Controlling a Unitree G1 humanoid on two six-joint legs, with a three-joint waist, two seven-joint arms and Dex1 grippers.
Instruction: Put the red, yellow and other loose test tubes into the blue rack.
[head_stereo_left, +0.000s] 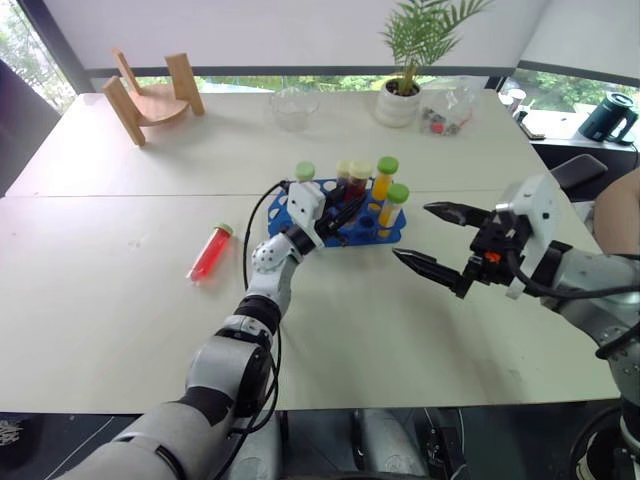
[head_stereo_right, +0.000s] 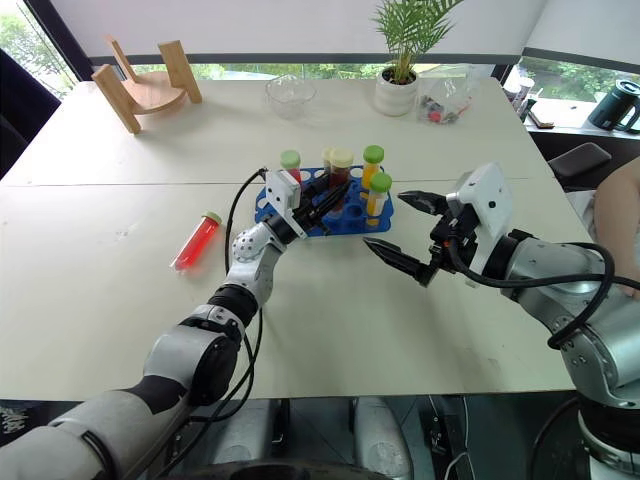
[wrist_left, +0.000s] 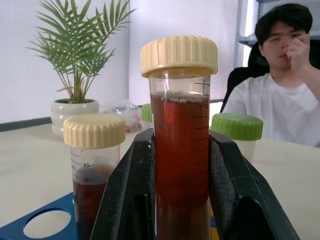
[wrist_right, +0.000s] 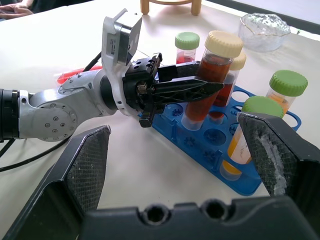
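My left gripper (head_stereo_left: 345, 205) is shut on a dark red test tube (wrist_left: 180, 140) with a cream cap. It holds the tube tilted over the blue rack (head_stereo_left: 385, 236), and the tube's lower end (wrist_right: 192, 117) is down at the rack's holes. A second cream-capped dark tube (wrist_left: 92, 175), a green-capped red one (head_stereo_left: 305, 174) and two green-capped yellow ones (head_stereo_left: 385, 178) stand in the rack. A loose red tube (head_stereo_left: 210, 252) with a green cap lies flat on the table to the rack's left. My right gripper (head_stereo_left: 412, 232) hangs open and empty just right of the rack.
A wooden stand (head_stereo_left: 150, 95), a glass bowl (head_stereo_left: 295, 106), a potted plant (head_stereo_left: 400, 95) and a clear bag of small items (head_stereo_left: 447, 115) line the table's far side. A person (wrist_left: 280, 105) sits beyond the table's right edge, near a dark kettle (head_stereo_left: 610, 116).
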